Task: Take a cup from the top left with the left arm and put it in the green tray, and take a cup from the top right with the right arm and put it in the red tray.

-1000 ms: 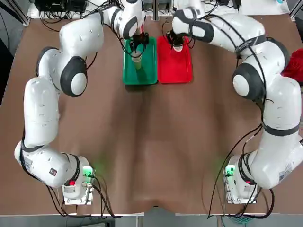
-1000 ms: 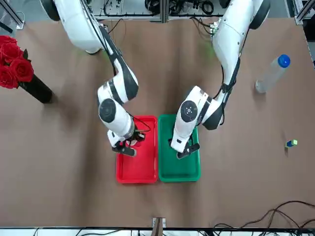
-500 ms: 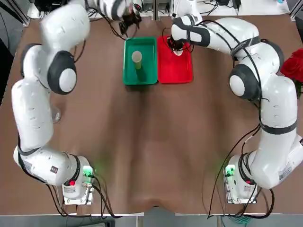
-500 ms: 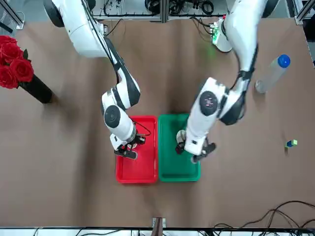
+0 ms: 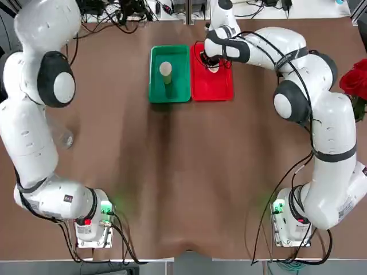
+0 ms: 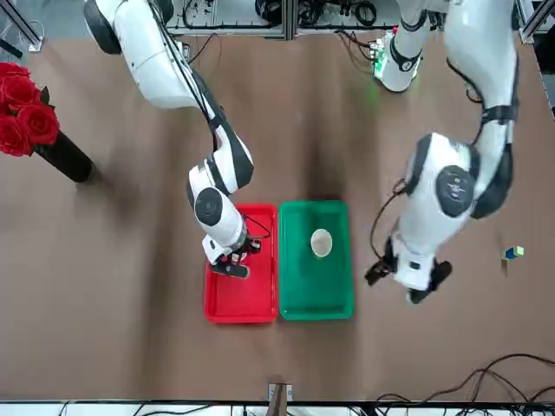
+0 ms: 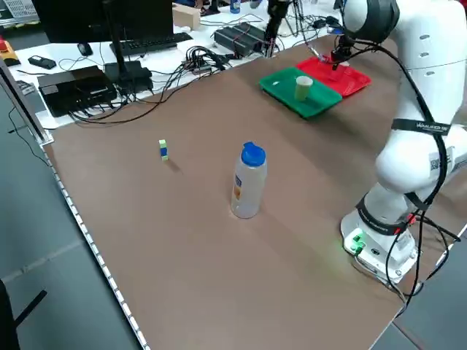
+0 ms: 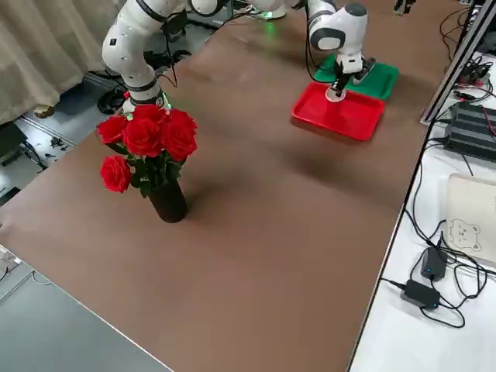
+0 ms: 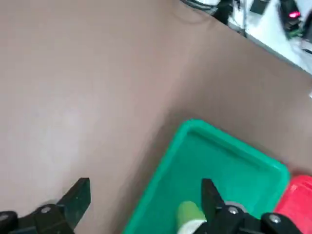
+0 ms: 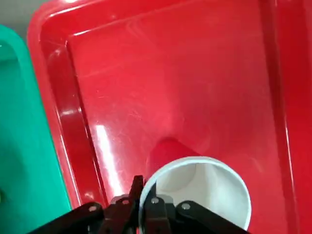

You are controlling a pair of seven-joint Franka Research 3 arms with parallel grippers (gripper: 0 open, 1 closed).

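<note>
A pale green cup stands upright in the green tray, free of any gripper. My left gripper hangs open and empty over the bare table beside that tray, on my left of it; the left wrist view shows its fingers spread wide, with the green tray and green cup ahead. My right gripper is over the red tray, shut on the rim of a red cup with a white inside. That gripper sits low in the red tray.
A clear bottle with a blue cap stands on my left part of the table, with a small green and blue block farther out. A vase of red roses stands on my right. Cables and gear line the far edge.
My left gripper let go of the green cup in the green tray, then rose and swung away to my left. The right gripper stayed at the red tray with its cup.
</note>
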